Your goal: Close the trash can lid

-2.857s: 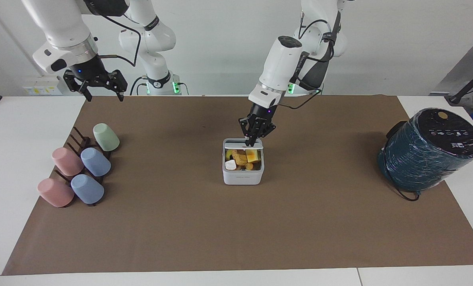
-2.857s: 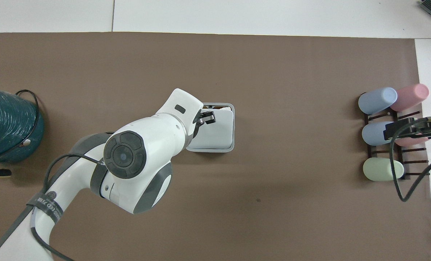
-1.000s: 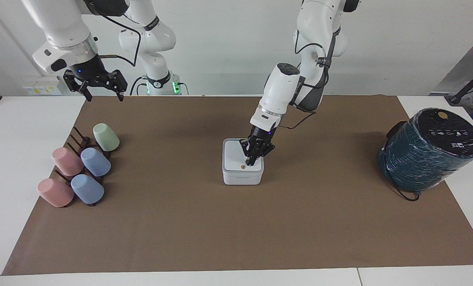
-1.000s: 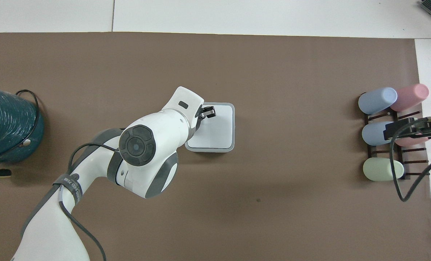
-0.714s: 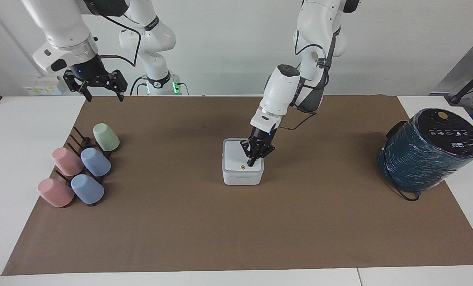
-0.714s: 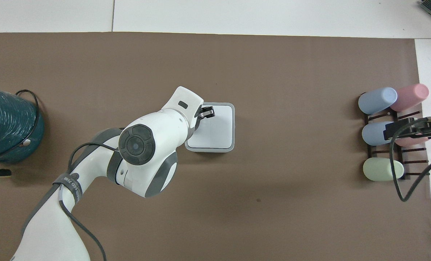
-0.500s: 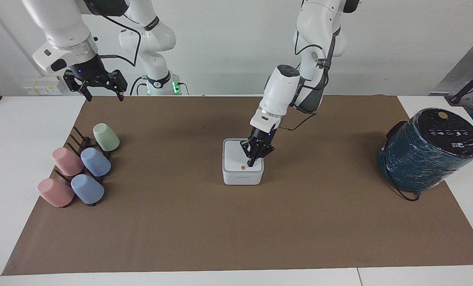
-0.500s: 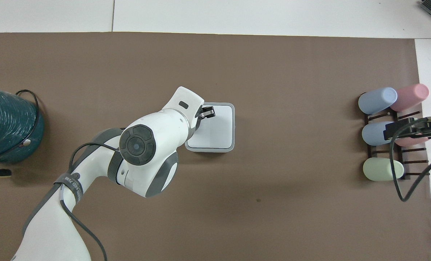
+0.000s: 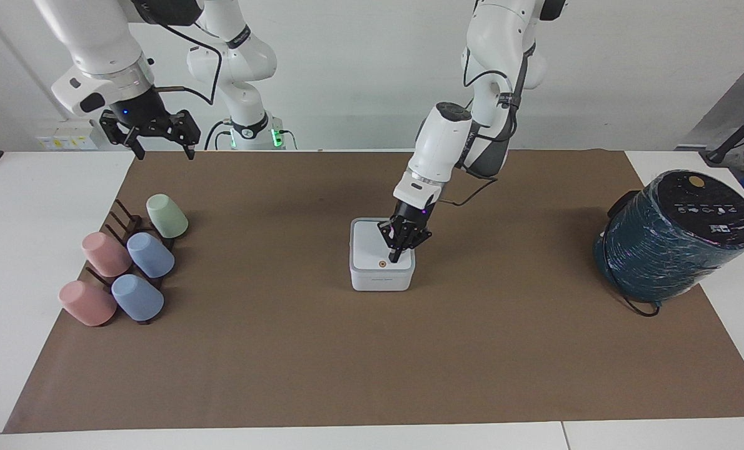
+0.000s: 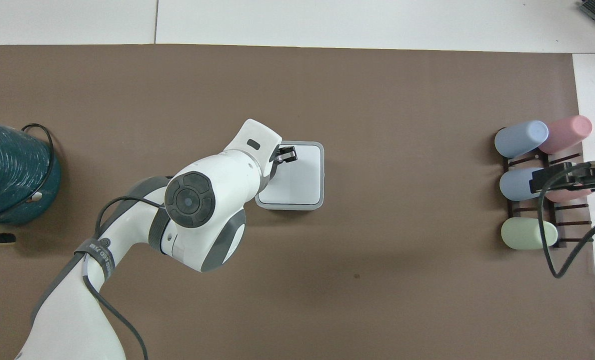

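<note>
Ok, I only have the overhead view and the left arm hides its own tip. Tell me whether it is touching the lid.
Observer: In the facing view the left gripper has its tip resting on the lid, beside the orange dot.
Operator: Check the front edge for a gap.
Observer: None shows; the lid lies flat on the trash can.
Operator: Report the other arm.
Observer: The right gripper waits open in the air over the mat's corner at the right arm's end.

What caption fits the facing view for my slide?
Left claw presses down the closed lid of the white trash can; right claw waits open above the table's edge.
</note>
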Controlling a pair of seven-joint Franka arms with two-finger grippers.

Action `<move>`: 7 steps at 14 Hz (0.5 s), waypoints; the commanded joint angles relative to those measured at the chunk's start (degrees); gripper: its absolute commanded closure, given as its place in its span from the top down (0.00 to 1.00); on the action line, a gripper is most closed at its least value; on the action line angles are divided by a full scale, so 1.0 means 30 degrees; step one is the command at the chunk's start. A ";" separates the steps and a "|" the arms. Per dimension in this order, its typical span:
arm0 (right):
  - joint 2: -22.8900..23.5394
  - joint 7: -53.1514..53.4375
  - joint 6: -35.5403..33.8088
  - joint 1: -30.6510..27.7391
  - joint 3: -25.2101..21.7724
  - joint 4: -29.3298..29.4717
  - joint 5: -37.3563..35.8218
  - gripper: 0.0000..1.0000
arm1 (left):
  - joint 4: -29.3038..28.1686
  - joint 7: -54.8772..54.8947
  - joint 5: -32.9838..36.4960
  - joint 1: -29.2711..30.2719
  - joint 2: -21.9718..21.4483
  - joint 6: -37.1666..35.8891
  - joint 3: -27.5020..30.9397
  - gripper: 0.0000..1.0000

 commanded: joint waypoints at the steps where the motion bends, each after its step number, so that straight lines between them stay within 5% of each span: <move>1: -0.0287 -0.0398 0.0080 -0.0093 0.0025 -0.0184 0.0248 1.00 | 0.0395 0.0318 -0.0057 0.0048 0.1364 -0.0159 -0.0110 0.00; 7: -0.0287 -0.0398 0.0080 -0.0093 0.0025 -0.0184 0.0277 1.00 | 0.1039 0.0318 -0.0057 0.0077 0.1217 -0.1418 -0.0110 0.00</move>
